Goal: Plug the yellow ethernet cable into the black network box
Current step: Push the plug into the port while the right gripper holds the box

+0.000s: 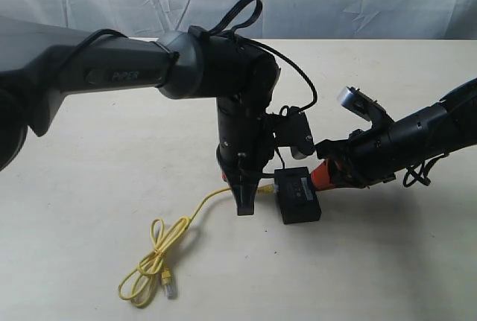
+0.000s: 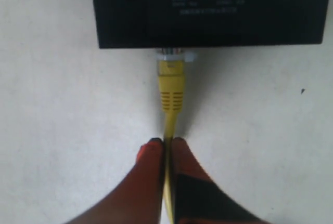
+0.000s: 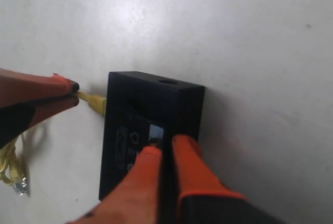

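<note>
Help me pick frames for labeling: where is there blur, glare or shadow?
Left wrist view: the black network box print is blurred, the yellow ethernet cable plug sharper. Right wrist view: the table is washed pale, the right gripper's fingers soft. Exterior view: even light, faint shadows.

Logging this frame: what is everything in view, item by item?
yellow ethernet cable: one, yellow, one plug at the box's edge, the rest looped on the table.
black network box: one, black, mid-table between the grippers.
table: one, off-white, under everything.
cloth backdrop: one, white, behind the table.
left gripper: one, orange and black, pinching the cable just behind the plug.
right gripper: one, orange and black, fingers together, tips on the box's top.
</note>
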Motion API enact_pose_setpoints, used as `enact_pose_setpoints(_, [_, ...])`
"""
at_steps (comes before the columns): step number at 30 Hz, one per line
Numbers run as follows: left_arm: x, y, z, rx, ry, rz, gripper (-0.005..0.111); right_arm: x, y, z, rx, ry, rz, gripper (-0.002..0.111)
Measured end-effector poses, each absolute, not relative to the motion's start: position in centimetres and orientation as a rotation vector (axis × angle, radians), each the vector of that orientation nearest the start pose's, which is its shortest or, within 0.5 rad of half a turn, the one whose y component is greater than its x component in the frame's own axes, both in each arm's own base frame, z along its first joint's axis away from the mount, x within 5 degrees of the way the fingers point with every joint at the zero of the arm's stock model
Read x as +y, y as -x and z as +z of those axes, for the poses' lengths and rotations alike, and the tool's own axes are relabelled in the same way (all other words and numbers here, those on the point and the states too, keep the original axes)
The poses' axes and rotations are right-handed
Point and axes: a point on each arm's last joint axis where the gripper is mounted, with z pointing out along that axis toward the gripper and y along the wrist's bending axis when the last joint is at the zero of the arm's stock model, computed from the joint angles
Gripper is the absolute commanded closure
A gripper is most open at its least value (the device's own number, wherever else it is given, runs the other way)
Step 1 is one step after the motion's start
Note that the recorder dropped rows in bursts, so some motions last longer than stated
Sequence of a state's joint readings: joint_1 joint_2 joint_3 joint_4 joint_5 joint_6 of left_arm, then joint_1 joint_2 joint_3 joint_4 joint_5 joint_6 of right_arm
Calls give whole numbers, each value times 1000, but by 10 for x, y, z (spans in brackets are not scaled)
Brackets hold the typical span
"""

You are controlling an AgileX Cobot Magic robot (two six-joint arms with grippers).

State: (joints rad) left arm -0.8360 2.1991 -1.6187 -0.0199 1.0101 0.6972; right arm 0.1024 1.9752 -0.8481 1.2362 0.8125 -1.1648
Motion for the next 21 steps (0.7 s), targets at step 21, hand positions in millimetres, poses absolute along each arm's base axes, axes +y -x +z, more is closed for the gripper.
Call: enact_pose_setpoints(21, [-323,-290,139,2295,-2049,-37,107,94,-297,99,2605,670,1037,102])
